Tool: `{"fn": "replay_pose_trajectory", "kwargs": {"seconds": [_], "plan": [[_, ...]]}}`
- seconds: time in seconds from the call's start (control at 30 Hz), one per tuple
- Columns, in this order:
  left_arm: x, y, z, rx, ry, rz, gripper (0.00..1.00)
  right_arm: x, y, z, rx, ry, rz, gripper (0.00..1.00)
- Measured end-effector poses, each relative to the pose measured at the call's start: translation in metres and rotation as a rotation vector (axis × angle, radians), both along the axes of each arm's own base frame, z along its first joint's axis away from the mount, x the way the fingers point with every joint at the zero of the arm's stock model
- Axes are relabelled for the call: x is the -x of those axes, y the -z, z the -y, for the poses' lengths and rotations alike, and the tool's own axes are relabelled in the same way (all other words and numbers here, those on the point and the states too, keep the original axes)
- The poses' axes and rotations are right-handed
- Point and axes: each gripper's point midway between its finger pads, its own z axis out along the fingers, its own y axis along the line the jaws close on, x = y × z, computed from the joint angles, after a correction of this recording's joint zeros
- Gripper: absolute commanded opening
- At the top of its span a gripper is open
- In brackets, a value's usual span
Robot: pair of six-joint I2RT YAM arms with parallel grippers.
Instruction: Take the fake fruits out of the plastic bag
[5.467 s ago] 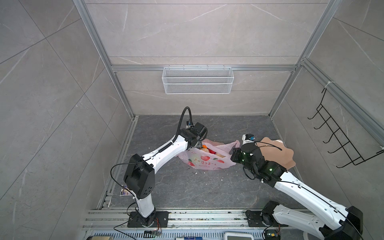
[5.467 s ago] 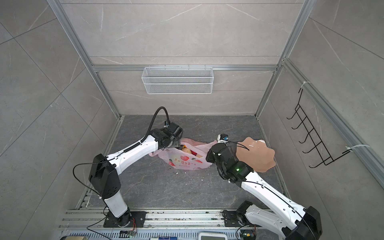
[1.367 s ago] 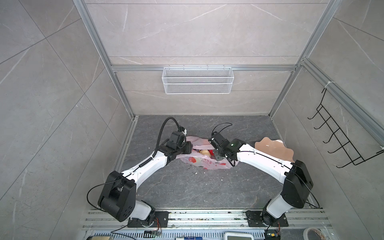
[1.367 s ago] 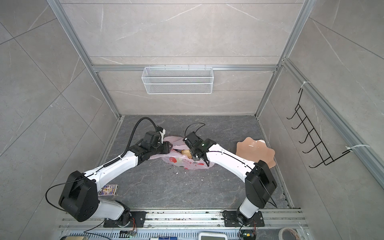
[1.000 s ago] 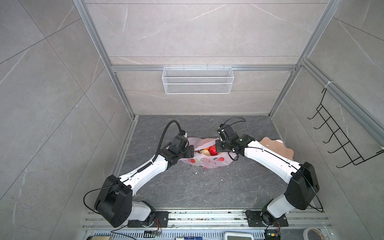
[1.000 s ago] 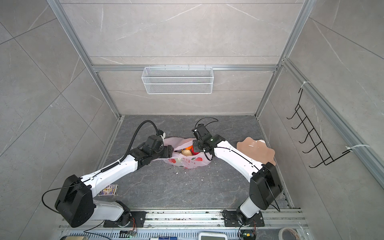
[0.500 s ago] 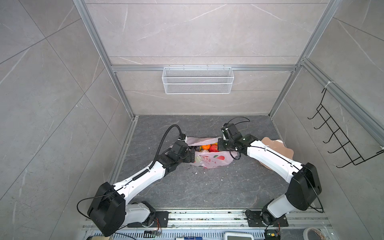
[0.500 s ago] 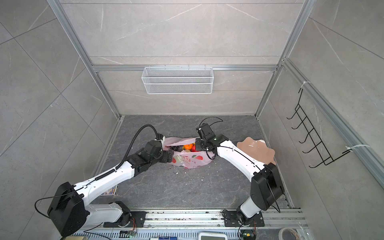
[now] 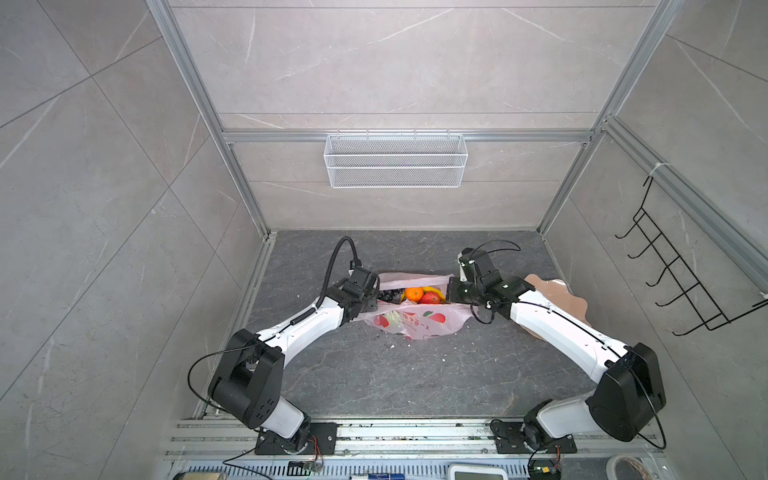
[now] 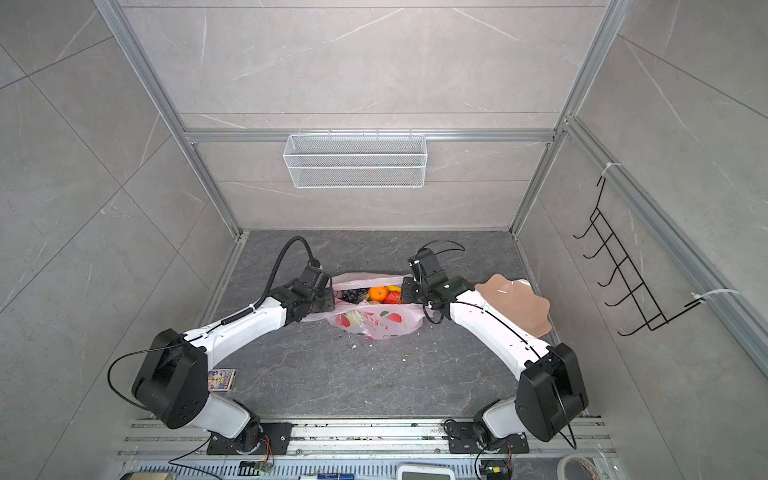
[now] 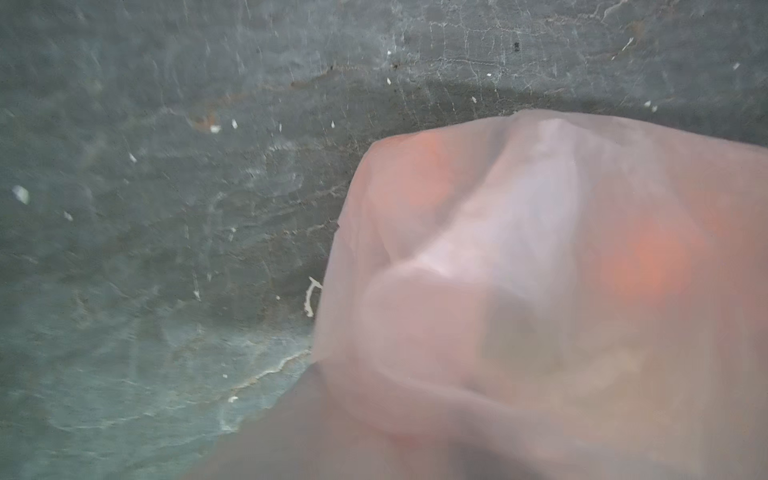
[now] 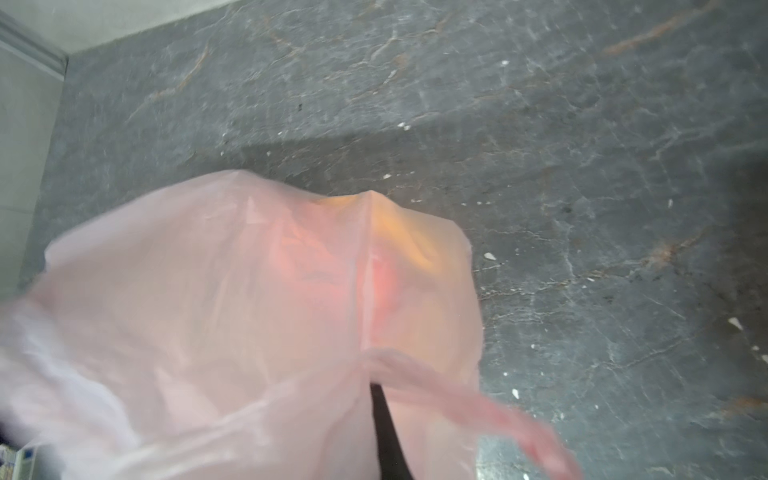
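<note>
Both wrist views are partly filled by blurred pink film. The left wrist view shows the bag (image 11: 540, 270) over the right of the frame with only orange glows behind it. The right wrist view shows the bag (image 12: 249, 311) in the lower left, one dark finger (image 12: 385, 436) poking out beneath it, and a drawn-out strand of film running to the lower edge.

In both top views the bag (image 9: 415, 322) lies at the centre of the floor (image 9: 395, 374), its mouth stretched between the two grippers. The left gripper (image 9: 371, 300) sits at the bag's left rim; its jaws are hidden by its own body and by film, so I cannot tell how they stand. The right gripper (image 9: 450, 296) is at the right rim, jaws together, pinching the bag's edge.

The fruits are all inside the bag. Four show in the mouth:
- one orange (image 9: 413, 294)
- one red fruit (image 9: 430, 298)
- one banana (image 9: 431, 289), partly covered
- one dark grapes bunch (image 9: 388, 296)

Others are only vague shapes under the film.

One plate (image 9: 561, 297) at centre right is half hidden by the right arm. One wire basket (image 9: 395, 160) hangs at upper centre and one hook rack (image 9: 681, 282) at far right. In a top view one small printed card (image 10: 221, 379) peeks out by the left arm's base.

Red characters sit between the bag's fruit prints but are too small to read, and the card's print is illegible too.
</note>
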Motion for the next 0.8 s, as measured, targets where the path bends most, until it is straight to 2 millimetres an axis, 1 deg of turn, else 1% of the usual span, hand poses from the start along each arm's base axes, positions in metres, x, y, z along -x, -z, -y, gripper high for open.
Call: {"fn": "replay_pose_trajectory", "kwargs": {"seconds": [0.07, 0.17, 0.27, 0.4, 0.47, 0.53, 0.57, 0.6, 0.63, 0.67, 0.7, 0.73, 0.77, 0.8], "plan": [[0.002, 0.008, -0.010, 0.037, -0.012, -0.011, 0.11, -0.008, 0.001, 0.011, -0.051, 0.029, -0.011, 0.00], [0.010, 0.015, -0.018, 0.095, -0.005, -0.009, 0.04, -0.023, -0.005, 0.021, -0.159, 0.056, -0.012, 0.00], [0.018, 0.007, -0.013, 0.164, 0.052, 0.040, 0.03, -0.043, -0.002, 0.031, -0.273, 0.085, -0.026, 0.00], [0.024, -0.010, 0.000, 0.248, 0.127, 0.114, 0.01, -0.070, 0.019, 0.044, -0.362, 0.127, -0.081, 0.00], [0.025, -0.013, 0.006, 0.282, 0.158, 0.126, 0.01, -0.083, 0.023, 0.043, -0.370, 0.124, -0.088, 0.00], [0.025, -0.012, 0.010, 0.298, 0.177, 0.118, 0.01, -0.095, 0.016, 0.033, -0.364, 0.101, -0.068, 0.01], [0.025, -0.010, 0.012, 0.300, 0.182, 0.111, 0.01, -0.100, 0.008, 0.026, -0.353, 0.081, -0.047, 0.04], [0.025, -0.008, 0.015, 0.301, 0.193, 0.100, 0.01, -0.104, -0.001, 0.017, -0.343, 0.055, -0.021, 0.09], [0.024, -0.006, 0.018, 0.297, 0.202, 0.091, 0.01, -0.106, -0.013, 0.006, -0.330, 0.024, 0.011, 0.18], [0.024, -0.006, 0.022, 0.295, 0.210, 0.087, 0.02, -0.107, -0.021, -0.003, -0.321, -0.003, 0.034, 0.29], [0.024, -0.007, 0.028, 0.291, 0.229, 0.083, 0.02, -0.107, -0.031, -0.015, -0.314, -0.037, 0.061, 0.45], [0.023, -0.008, 0.035, 0.289, 0.249, 0.083, 0.02, -0.106, -0.038, -0.023, -0.304, -0.059, 0.079, 0.59], [0.022, -0.012, 0.044, 0.290, 0.270, 0.088, 0.03, -0.105, -0.041, -0.028, -0.294, -0.072, 0.089, 0.67], [0.022, -0.016, 0.052, 0.292, 0.291, 0.095, 0.03, -0.104, -0.041, -0.028, -0.275, -0.074, 0.092, 0.74]]}}
